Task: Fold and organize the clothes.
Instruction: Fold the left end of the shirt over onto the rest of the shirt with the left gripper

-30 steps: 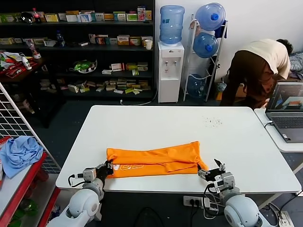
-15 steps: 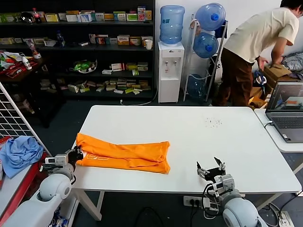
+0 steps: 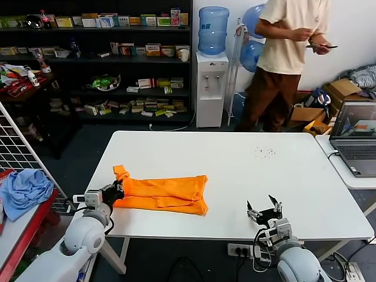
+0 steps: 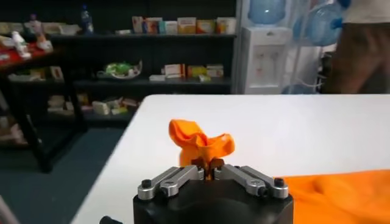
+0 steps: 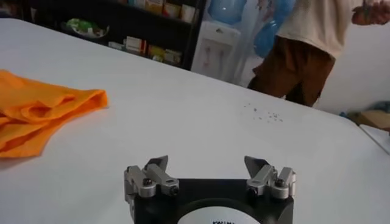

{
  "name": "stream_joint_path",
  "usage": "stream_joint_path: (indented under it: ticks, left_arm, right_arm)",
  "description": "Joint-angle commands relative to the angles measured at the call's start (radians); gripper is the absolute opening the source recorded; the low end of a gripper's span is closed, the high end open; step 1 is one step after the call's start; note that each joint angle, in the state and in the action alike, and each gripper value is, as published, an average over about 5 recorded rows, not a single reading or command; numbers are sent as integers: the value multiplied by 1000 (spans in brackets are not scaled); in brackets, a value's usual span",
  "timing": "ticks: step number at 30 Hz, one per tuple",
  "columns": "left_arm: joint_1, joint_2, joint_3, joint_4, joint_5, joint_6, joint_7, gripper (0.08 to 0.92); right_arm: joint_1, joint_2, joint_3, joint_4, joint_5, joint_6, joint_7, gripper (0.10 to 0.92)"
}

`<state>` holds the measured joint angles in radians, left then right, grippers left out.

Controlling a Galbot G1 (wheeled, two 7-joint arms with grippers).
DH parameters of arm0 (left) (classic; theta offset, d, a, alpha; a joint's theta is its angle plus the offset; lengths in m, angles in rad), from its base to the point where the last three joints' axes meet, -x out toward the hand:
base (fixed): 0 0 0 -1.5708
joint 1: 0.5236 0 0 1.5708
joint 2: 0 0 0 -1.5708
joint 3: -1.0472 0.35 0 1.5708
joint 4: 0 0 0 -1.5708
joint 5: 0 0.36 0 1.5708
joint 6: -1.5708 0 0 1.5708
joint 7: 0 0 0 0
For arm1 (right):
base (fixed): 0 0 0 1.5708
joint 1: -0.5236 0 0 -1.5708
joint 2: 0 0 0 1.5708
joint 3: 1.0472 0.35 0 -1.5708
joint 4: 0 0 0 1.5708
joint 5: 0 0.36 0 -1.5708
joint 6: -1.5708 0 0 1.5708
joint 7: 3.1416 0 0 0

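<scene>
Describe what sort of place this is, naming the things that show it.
Probably a lab mocked up as a small shop: dark shelves of boxed goods, a water dispenser, and a laptop beside the white table.

The orange T-shirt now lies as a shorter bundle on the left part of the worktop, no longer reaching the right pincer. The left pincer — out past the left edge half a second ago — is back over the worktop, with a knot of orange cloth bunched up in its grip. The person behind now stands upright — earlier bent over.
</scene>
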<state>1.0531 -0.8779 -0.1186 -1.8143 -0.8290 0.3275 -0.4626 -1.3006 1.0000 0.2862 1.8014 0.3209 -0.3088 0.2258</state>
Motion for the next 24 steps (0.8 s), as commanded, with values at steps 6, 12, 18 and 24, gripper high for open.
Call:
stream_joint_path:
  ticks: [6, 12, 18, 24]
  left_arm:
    - [-144, -254, 256, 3, -40, 17, -55, 136]
    - [-195, -353, 294, 85, -29, 14, -56, 136]
    - [-210, -412, 319, 131, -6, 9, -34, 136]
    - [-203, -440, 318, 148, 0, -14, -18, 236]
  right_arm:
    - [38, 4, -12, -64, -11, 8, -1, 823]
    - [53, 12, -17, -87, -8, 8, -3, 823]
    - [64, 11, -18, -96, 0, 8, -4, 823]
    - [70, 10, -21, -95, 7, 4, -3, 823]
